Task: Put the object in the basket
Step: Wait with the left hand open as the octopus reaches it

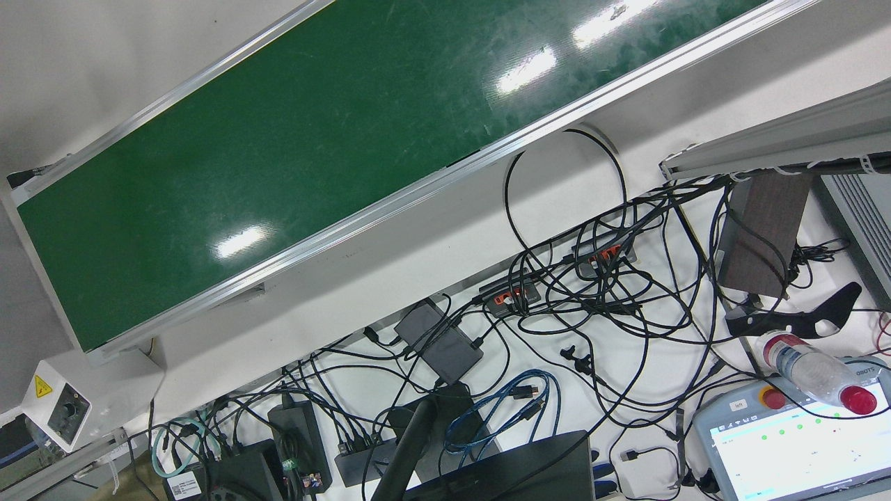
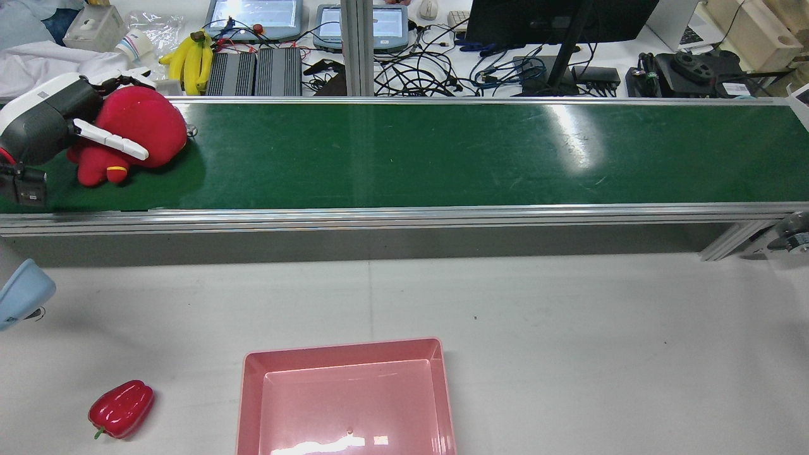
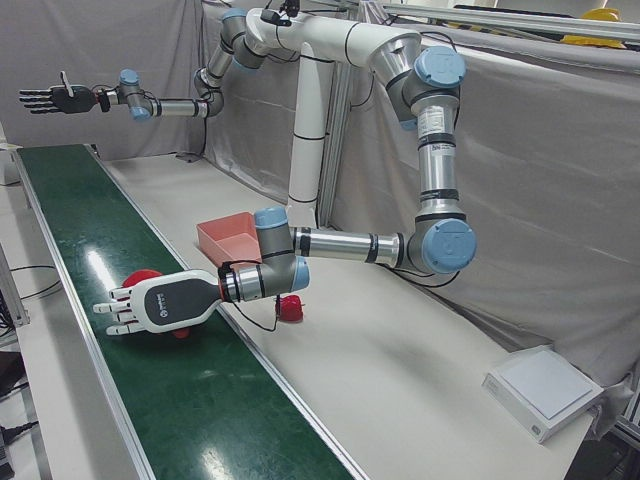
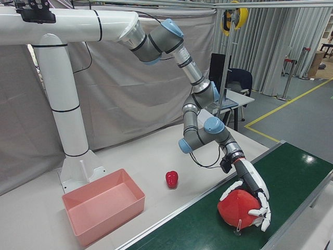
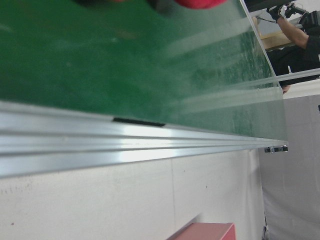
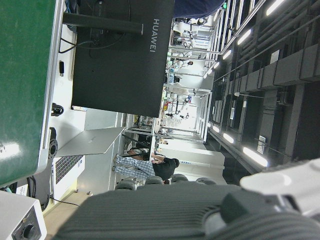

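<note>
A red plush toy (image 2: pixel 142 126) (image 4: pixel 237 208) (image 3: pixel 146 279) lies at the left end of the green conveyor belt (image 2: pixel 442 155). My left hand (image 2: pixel 54 120) (image 4: pixel 253 194) (image 3: pixel 158 302) rests over it, open. Its white fingers (image 2: pixel 110 140) are spread across the top and sides of the toy, which sits on the belt. A sliver of the toy (image 5: pixel 200 2) shows in the left hand view. The pink basket (image 2: pixel 253 392) (image 4: pixel 78 205) (image 3: pixel 215 240) stands on the white table. My right hand (image 3: pixel 50 98) hangs open high over the belt's far end, holding nothing.
A red bell pepper (image 2: pixel 121 409) (image 4: pixel 172 178) (image 3: pixel 290 308) lies on the table left of the basket. A blue object (image 2: pixel 22 294) pokes in at the table's left edge. Beyond the belt are a monitor (image 2: pixel 556 19), cables, bananas (image 2: pixel 193 57) and teach pendants. The belt's aluminium rail (image 2: pixel 404 218) separates belt and table.
</note>
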